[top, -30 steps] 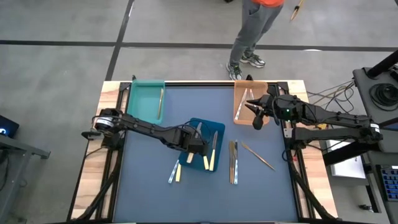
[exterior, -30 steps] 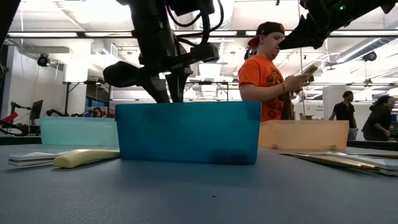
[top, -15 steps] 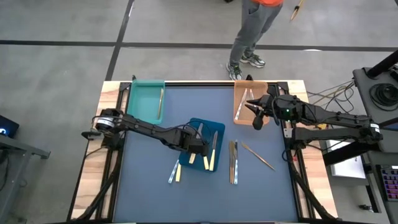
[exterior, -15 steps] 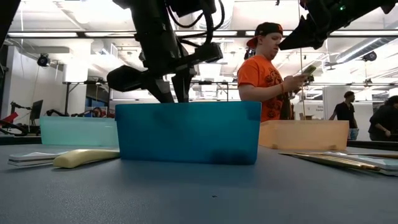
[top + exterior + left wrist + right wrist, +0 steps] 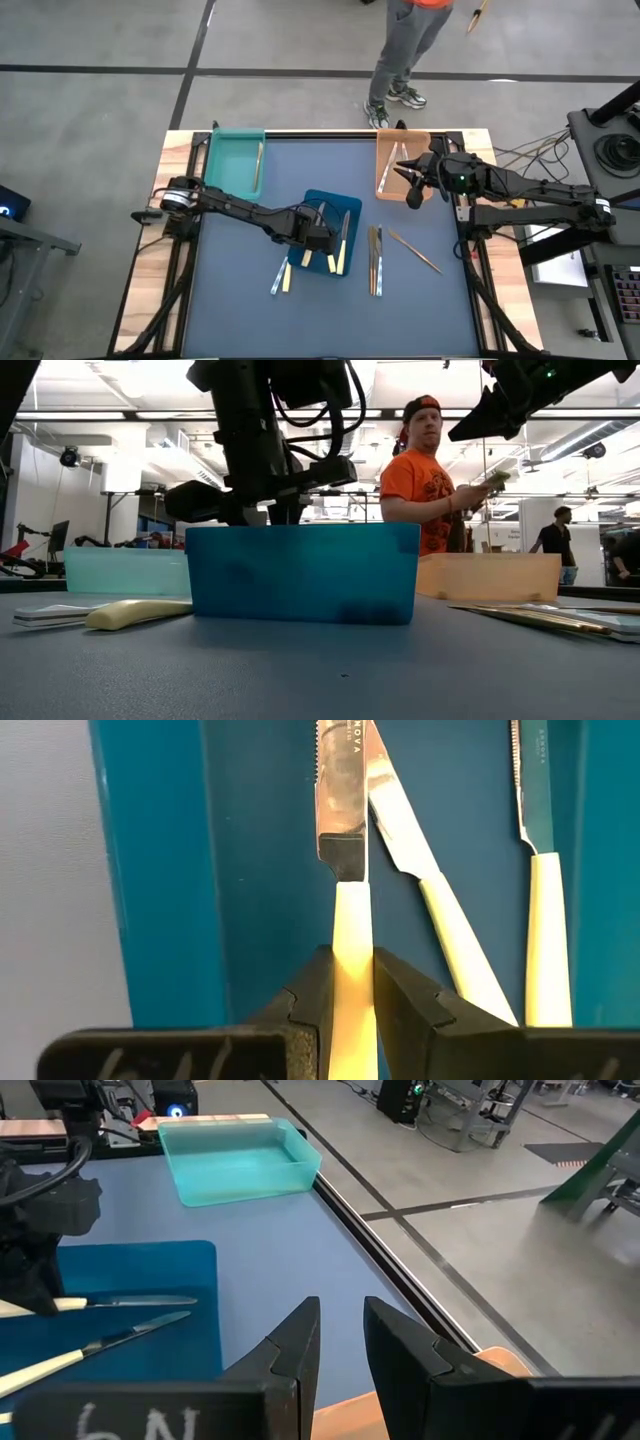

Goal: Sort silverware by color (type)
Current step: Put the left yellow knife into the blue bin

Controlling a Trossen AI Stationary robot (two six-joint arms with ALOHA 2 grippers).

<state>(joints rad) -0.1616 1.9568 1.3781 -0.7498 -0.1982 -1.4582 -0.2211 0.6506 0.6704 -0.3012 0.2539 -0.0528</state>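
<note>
**Left gripper carries a cream knife over the blue tray**

Over the last second the left gripper (image 5: 318, 237) has lowered slightly, staying above the blue tray (image 5: 352, 205) at frame centre. Its fingers (image 5: 312, 988) are clamped on the cream handle of a knife (image 5: 346, 850), whose blade points out over the tray floor. Two more cream-handled pieces (image 5: 440, 910) already lie in that tray beside it. My reading: this knife is being positioned for release among its own colour, so one more piece is nearly sorted.

The right gripper (image 5: 409, 176) has not moved; it hangs over the orange tray (image 5: 383, 170) in the upper right of the high view. Its fingers (image 5: 300, 1342) stand a little apart with nothing between them.

Unsorted silverware remains on the table: a pair (image 5: 281, 275) just below the blue tray's lower-left corner, a tight group (image 5: 375, 258) to the tray's right, and one gold piece (image 5: 414, 250) lying slantwise further right. The teal tray (image 5: 222, 160) in the upper left holds one utensil (image 5: 259, 163) along its right wall.

A person (image 5: 425, 480) in an orange shirt stands beyond the table's far edge, clear of both arms. The pieces already in the blue tray leave limited room for setting the knife down flat.
</note>
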